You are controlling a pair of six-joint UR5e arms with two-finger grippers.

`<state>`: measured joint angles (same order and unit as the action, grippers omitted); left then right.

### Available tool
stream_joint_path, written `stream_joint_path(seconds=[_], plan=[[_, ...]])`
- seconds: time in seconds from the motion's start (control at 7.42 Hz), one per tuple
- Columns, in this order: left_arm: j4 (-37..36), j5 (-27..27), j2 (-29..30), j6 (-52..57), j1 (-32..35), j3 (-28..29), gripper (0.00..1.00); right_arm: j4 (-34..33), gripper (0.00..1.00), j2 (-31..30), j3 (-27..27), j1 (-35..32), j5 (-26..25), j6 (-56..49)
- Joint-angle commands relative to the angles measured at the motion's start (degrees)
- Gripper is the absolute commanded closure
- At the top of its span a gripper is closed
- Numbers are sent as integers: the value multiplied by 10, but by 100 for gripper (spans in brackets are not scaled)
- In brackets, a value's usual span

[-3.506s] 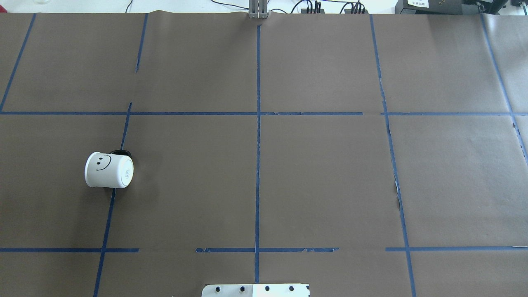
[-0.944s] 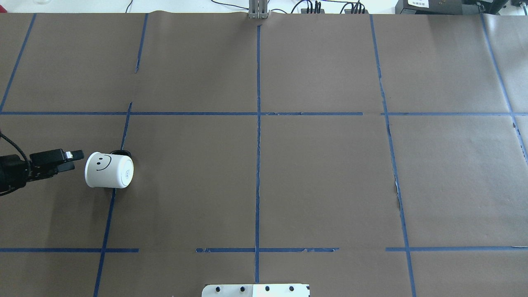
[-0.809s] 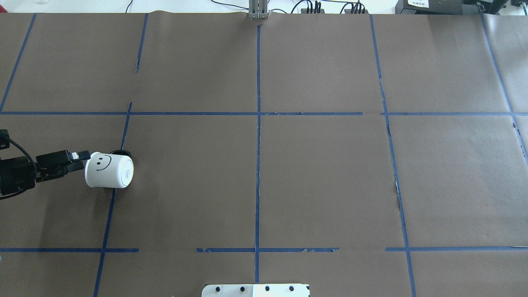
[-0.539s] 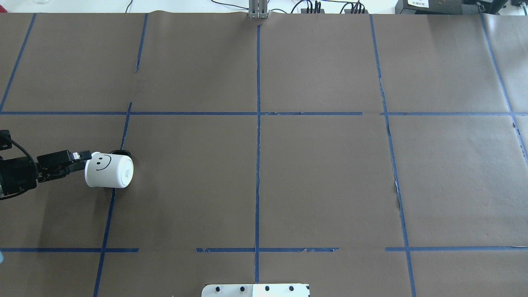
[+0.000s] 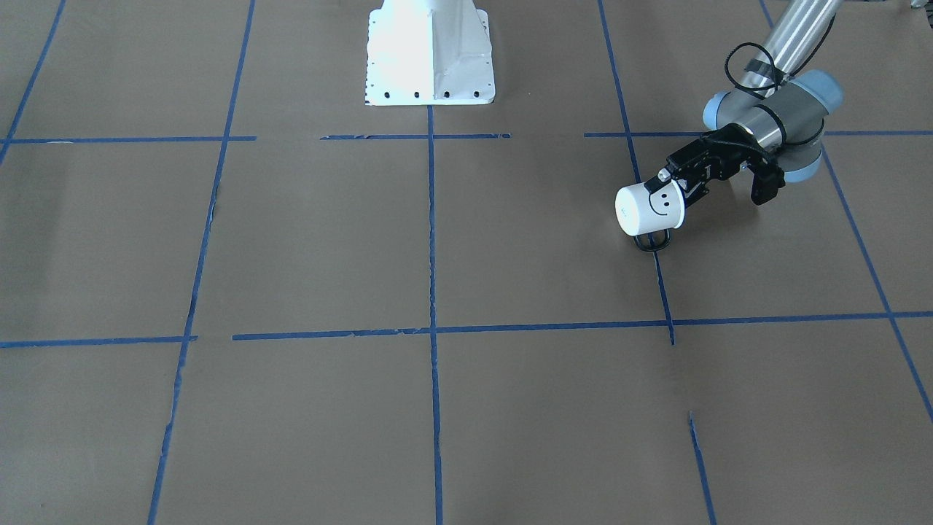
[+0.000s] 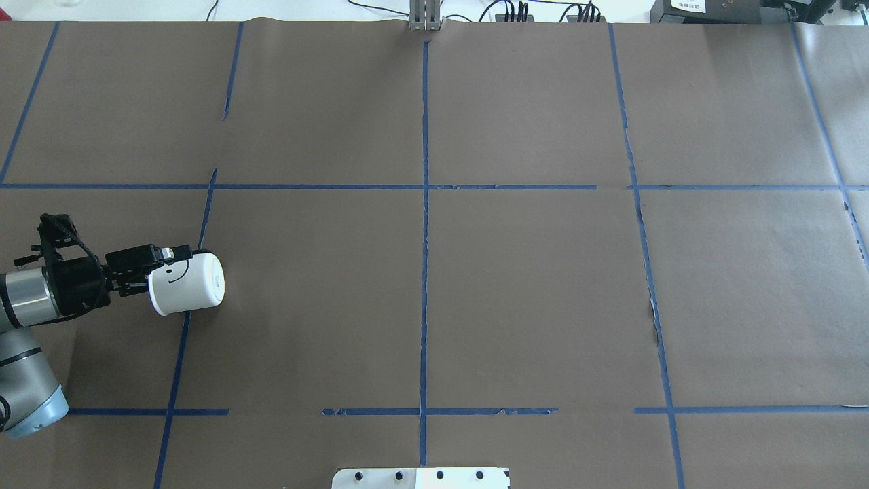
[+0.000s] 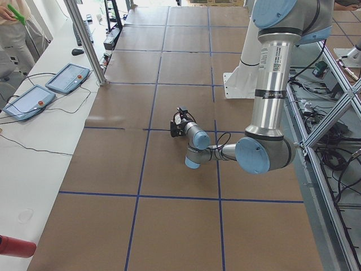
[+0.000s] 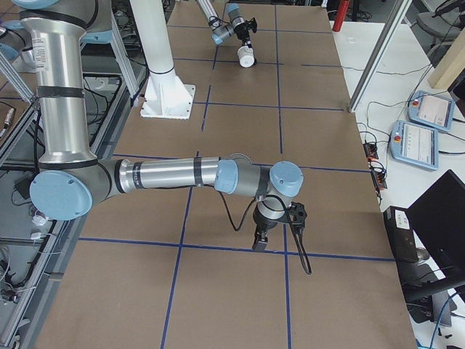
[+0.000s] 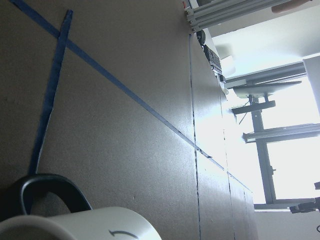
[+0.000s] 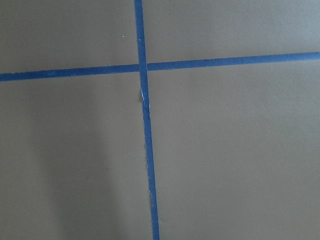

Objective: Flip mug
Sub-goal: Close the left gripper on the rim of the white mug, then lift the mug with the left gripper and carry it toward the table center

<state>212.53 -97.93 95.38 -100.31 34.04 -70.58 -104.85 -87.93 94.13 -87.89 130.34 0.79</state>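
The white mug with the black smiley lies on its side at the table's left, base pointing right, its open end toward my left gripper. Its black loop handle touches the paper. My left gripper is low and level, its fingers open around the mug's rim, one fingertip over the outer wall. The left wrist view shows the mug wall and the handle close up. My right gripper shows only in the exterior right view, pointing down over the table; it is open.
Brown paper with blue tape lines covers the table. The white robot base plate stands at the near middle edge. An aluminium post rises at the far edge. Control tablets lie on a side table.
My left arm came in from the left, reached the mug's open end and is starting to close around its rim. The mug has shifted slightly to the right.
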Motion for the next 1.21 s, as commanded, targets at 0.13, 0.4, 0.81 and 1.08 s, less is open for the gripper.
stream_joint_path(seconds=[0.13, 0.4, 0.81, 1.08], plan=[[4, -6, 3, -37, 1, -2, 100, 0, 0, 0, 0, 0, 0, 0], [17, -6, 22, -64, 5, -6, 100, 0, 0, 0, 0, 0, 0, 0], [14, -7, 42, -77, 14, -53, 100, 0, 0, 0, 0, 0, 0, 0], [-142, -70, 73, -76, 37, -122, 100, 0, 0, 0, 0, 0, 0, -1]])
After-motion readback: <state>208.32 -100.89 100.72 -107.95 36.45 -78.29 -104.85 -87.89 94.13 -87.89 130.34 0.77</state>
